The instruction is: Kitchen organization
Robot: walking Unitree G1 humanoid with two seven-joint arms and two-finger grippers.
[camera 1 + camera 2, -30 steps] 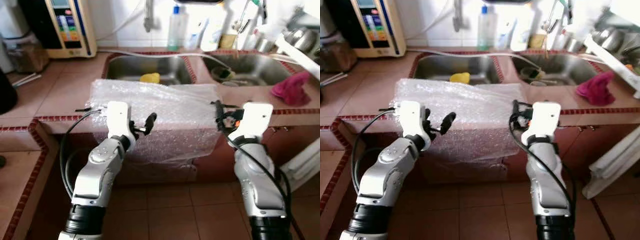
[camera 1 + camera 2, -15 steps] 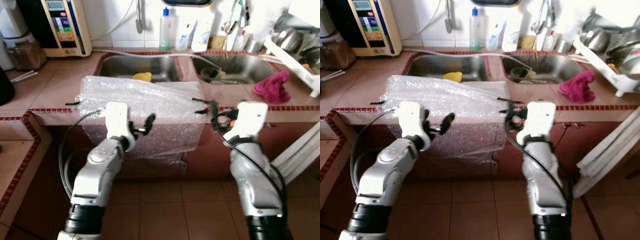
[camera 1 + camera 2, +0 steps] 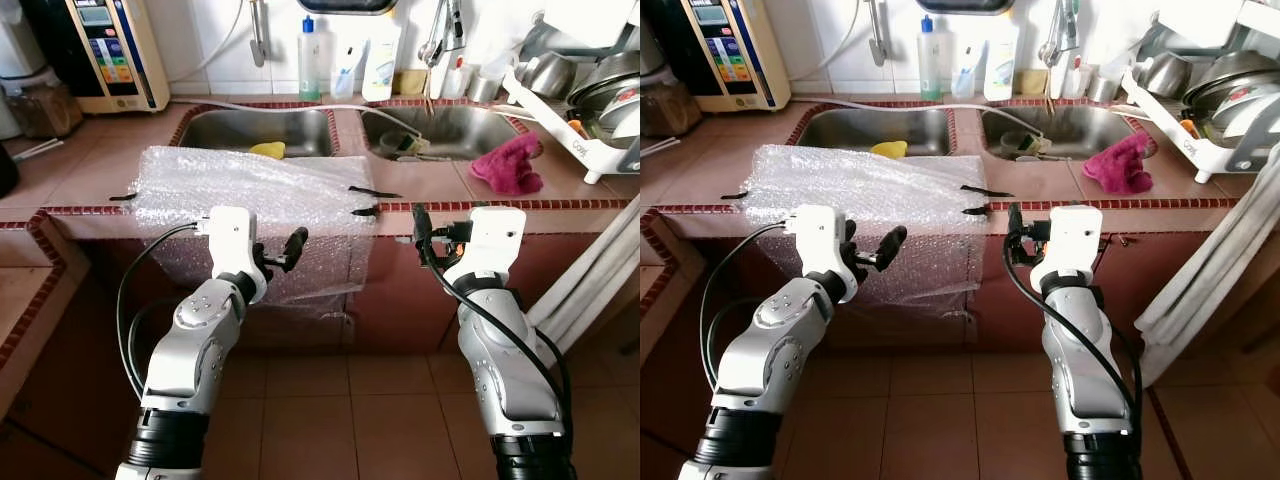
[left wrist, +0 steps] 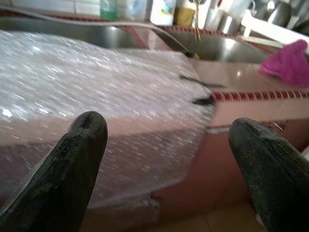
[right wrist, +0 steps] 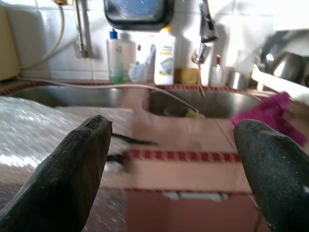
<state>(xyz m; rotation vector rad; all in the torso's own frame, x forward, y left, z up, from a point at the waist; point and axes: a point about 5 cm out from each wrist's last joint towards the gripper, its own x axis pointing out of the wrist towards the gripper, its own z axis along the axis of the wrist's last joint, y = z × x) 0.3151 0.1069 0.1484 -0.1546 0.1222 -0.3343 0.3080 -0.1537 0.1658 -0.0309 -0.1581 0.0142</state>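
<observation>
A sheet of bubble wrap [image 3: 240, 185] lies on the tiled counter [image 3: 90, 170] in front of the left sink basin and hangs down over the counter's front edge. Short black tape strips [image 3: 368, 192] stick out at its right edge. My left gripper [image 3: 280, 250] is open, held in front of the hanging part of the wrap [image 4: 96, 87] without touching it. My right gripper [image 3: 430, 232] is open too, to the right of the wrap and level with the counter's edge, with nothing between its fingers [image 5: 77, 169].
A double steel sink [image 3: 250, 130] holds a yellow sponge [image 3: 267, 150]. A pink cloth [image 3: 510, 165] lies on the counter at the right, near a dish rack [image 3: 590, 100]. Bottles [image 3: 308, 58] stand behind the sink. A microwave oven [image 3: 100, 50] is at the back left.
The whole view has drawn back from the counter and shifted right. My right gripper now stands apart from the wrap's right edge. Both grippers stay open.
</observation>
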